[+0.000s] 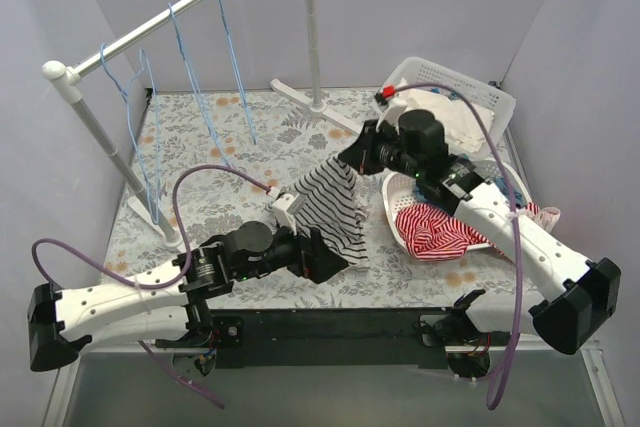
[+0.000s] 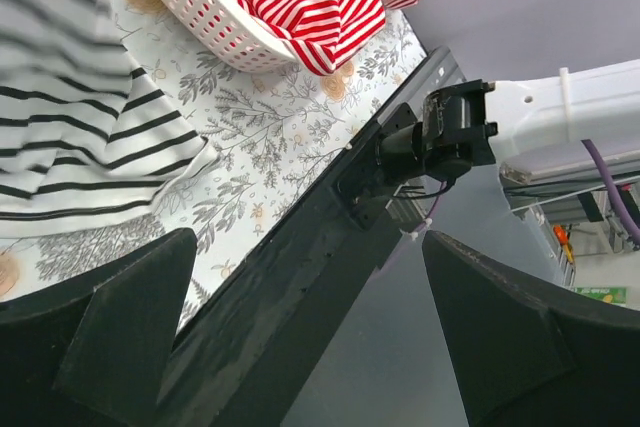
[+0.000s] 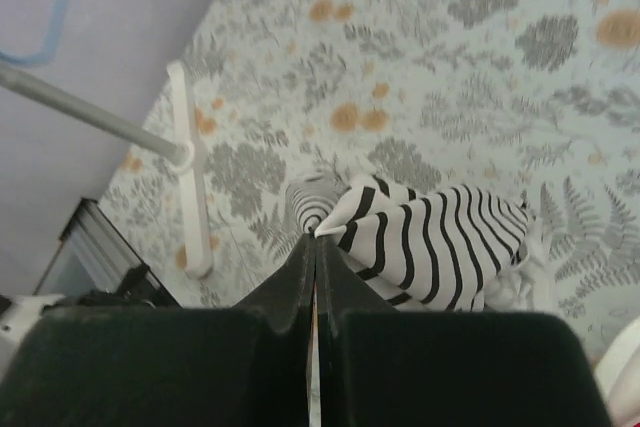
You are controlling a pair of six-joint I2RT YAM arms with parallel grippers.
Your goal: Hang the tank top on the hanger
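Tank top hangs pinched at its upper edge in the right jaws; the left jaws, spread wide, hover above the counter near its lower hem.

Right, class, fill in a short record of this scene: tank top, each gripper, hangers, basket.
tank top: lifted at one end, lower edge on the table
right gripper: shut on the tank top
left gripper: open, empty, near the tank top's lower edge
hangers: on the rail, none taken
basket: holds a red-and-white striped garment

Left pincer agape, right pincer clamped
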